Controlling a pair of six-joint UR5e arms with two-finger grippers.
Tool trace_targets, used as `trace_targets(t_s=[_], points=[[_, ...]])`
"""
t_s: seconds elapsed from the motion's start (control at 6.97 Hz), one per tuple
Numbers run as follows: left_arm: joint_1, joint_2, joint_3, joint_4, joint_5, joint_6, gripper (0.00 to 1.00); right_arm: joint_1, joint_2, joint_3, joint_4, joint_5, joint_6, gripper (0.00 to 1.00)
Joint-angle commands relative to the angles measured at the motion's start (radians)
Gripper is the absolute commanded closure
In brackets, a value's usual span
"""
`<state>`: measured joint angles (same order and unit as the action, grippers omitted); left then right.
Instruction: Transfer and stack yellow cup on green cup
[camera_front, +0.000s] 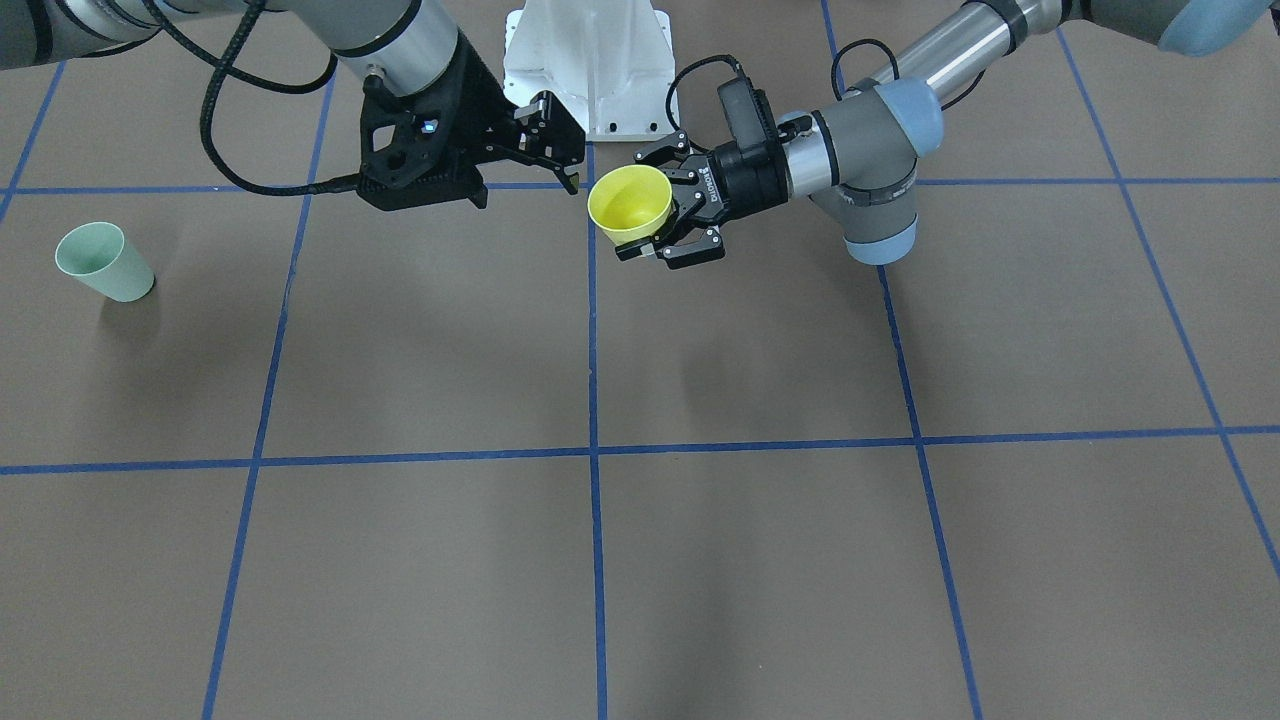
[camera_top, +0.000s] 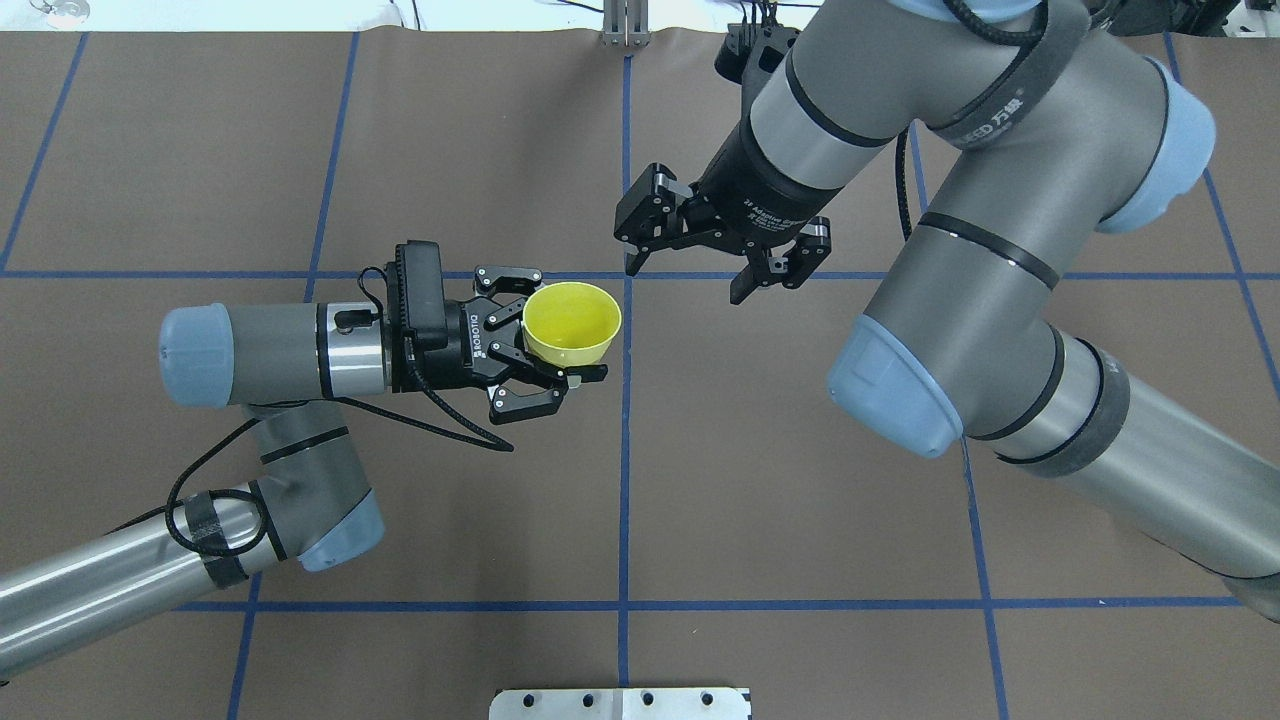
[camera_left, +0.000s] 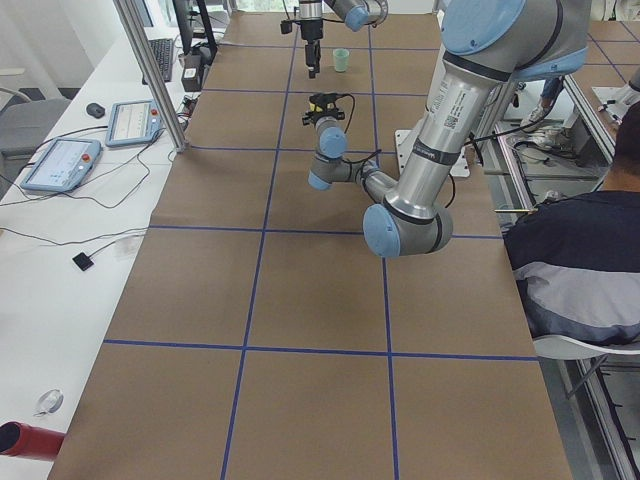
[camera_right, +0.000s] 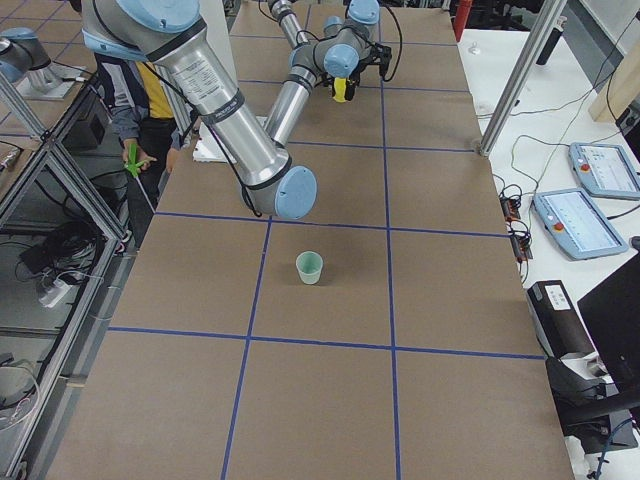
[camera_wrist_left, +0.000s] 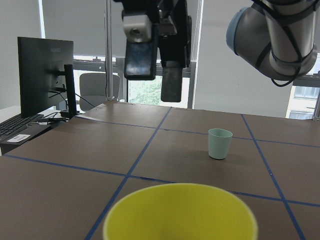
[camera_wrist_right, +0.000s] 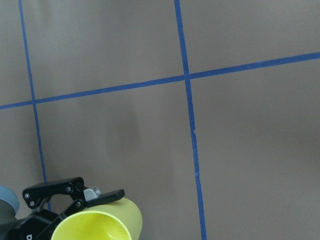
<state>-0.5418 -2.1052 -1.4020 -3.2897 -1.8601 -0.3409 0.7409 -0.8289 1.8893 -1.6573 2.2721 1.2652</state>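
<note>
**Two cups, two grippers: yellow held, green standing alone**

I count two cups and two grippers. The one yellow cup (camera_top: 572, 322) is upright, mouth up, clamped between the fingers of the left gripper (camera_top: 568, 326), near the middle of the table (camera_top: 800, 520) in my overhead view. The right gripper (camera_top: 685, 282) hangs near it at its 2 o'clock, jaws spread wide and empty. In my front-facing view the one green cup (camera_front: 105, 262) stands upright on the table at 9 o'clock from the yellow cup, well apart.

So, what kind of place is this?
Likely a robotics lab: two robot arms at a table with a blue tape grid, teach pendants on a side bench, and a seated operator.
</note>
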Motion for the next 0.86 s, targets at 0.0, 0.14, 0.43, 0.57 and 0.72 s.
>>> trace_targets(t_s=[0.0,0.14,0.43,0.57,0.72], points=[[0.016,-0.002,-0.003,-0.005,0.001,0.002,0.70,-0.079,0.002,-0.004,-0.004,-0.110,-0.084,0.00],[0.016,-0.001,-0.005,-0.010,0.001,0.002,0.69,-0.087,0.004,-0.006,-0.004,-0.114,-0.098,0.00],[0.029,-0.001,-0.006,-0.013,0.002,0.003,0.68,-0.101,0.007,-0.006,-0.002,-0.117,-0.098,0.00],[0.031,-0.001,-0.005,-0.028,0.002,0.003,0.68,-0.106,0.007,-0.007,-0.002,-0.117,-0.098,0.00],[0.036,-0.002,-0.005,-0.042,0.004,0.003,0.68,-0.115,0.007,-0.009,-0.002,-0.117,-0.098,0.01]])
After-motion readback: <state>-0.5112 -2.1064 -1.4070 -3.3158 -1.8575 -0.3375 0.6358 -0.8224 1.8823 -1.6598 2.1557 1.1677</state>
